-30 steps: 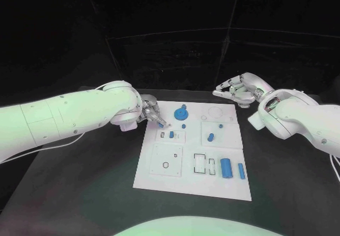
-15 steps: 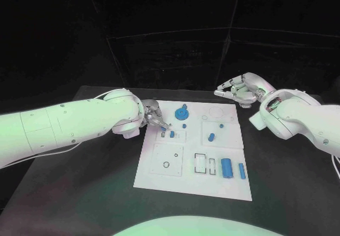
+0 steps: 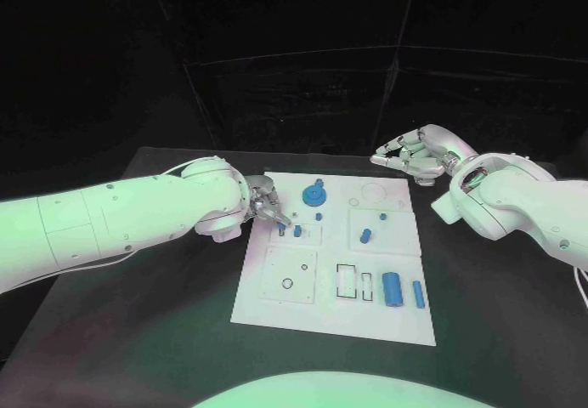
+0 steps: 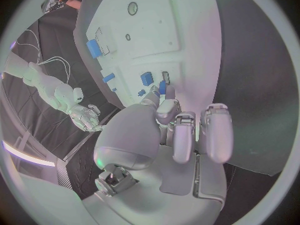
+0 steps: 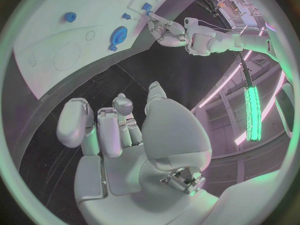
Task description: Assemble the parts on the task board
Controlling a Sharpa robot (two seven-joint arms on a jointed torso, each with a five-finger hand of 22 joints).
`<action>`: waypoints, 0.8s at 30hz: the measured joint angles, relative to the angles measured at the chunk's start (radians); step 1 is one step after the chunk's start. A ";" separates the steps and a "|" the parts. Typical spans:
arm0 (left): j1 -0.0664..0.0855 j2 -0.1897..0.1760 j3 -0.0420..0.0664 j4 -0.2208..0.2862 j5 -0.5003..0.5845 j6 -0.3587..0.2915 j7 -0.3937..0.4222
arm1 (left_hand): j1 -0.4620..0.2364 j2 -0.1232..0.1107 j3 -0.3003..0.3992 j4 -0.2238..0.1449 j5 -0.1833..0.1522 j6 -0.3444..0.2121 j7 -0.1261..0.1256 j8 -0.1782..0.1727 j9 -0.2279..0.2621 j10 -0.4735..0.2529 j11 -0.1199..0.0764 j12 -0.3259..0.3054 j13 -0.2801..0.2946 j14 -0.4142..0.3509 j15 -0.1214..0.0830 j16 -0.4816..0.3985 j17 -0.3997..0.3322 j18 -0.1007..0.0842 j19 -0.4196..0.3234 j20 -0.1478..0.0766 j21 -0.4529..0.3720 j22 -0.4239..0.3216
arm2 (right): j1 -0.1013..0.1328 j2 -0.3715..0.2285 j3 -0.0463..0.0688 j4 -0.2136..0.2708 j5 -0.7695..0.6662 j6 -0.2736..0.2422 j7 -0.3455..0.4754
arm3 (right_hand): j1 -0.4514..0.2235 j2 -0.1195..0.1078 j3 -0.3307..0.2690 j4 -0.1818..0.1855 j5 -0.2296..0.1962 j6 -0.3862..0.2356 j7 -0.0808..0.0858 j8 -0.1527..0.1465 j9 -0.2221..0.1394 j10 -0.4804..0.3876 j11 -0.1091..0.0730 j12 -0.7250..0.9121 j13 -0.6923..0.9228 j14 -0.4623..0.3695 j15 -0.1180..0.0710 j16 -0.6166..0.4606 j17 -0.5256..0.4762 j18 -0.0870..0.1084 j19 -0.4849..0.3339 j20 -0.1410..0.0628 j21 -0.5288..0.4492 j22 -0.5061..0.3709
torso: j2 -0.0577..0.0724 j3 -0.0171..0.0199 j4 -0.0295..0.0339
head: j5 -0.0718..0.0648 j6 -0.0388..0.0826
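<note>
The white task board (image 3: 276,302) lies mid-table. On it are a blue gear (image 3: 315,197), a blue cylinder (image 3: 391,289) with a thinner one (image 3: 418,295) beside it, and several small blue parts (image 3: 365,235). My left hand (image 3: 262,206) hovers over the board's far left edge. It pinches a small blue part (image 4: 161,88) between thumb and a finger, just above the board (image 4: 156,30) and next to another small part (image 3: 298,230). My right hand (image 3: 416,153) hangs beyond the board's far right corner, fingers apart, holding nothing (image 5: 119,125).
Black table (image 3: 147,323) surrounds the board on every side. Empty outlined slots (image 3: 352,282) and a small ring (image 3: 287,284) mark the board's near half. The right wrist view shows the gear (image 5: 119,35) and my left hand (image 5: 164,29) across the board.
My left hand has slid a little toward me along the board's left edge, still pinching the small part. The right hand has barely moved.
</note>
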 measured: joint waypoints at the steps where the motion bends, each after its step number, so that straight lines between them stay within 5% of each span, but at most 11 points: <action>1: 0.000 0.000 0.000 0.000 -0.001 0.003 -0.001 | 0.000 0.000 0.000 0.000 0.000 0.000 0.000 0.000 0.000 0.001 -0.001 0.000 0.000 0.000 0.000 0.000 0.000 0.000 0.000 0.000 0.000 0.000 | 0.000 0.000 0.000 0.000 0.000 0.000 0.000 | 0.000 0.000 0.000 0.000 0.000 0.000 0.000 0.000 0.000 0.000 0.000 0.000 0.000 0.000 0.000 0.000 0.000 0.000 0.000 0.000 0.000 0.000 | 0.000 0.0000 0.0000 | 0.000 0.000; 24: 0.001 -0.005 0.000 0.008 -0.012 0.072 -0.011 | -0.025 -0.009 0.010 -0.004 -0.001 0.000 0.000 0.024 0.016 0.001 -0.001 0.000 -0.002 0.000 0.000 0.000 0.000 0.000 0.000 0.000 0.000 0.000 | 0.000 0.001 0.000 -0.001 0.000 0.002 -0.001 | 0.000 0.000 0.000 0.000 0.000 0.000 0.000 0.000 0.000 0.000 0.000 0.000 0.000 0.000 0.000 0.000 0.001 0.000 0.000 0.000 0.000 0.000 | 0.000 -0.0003 0.0000 | 0.003 -0.002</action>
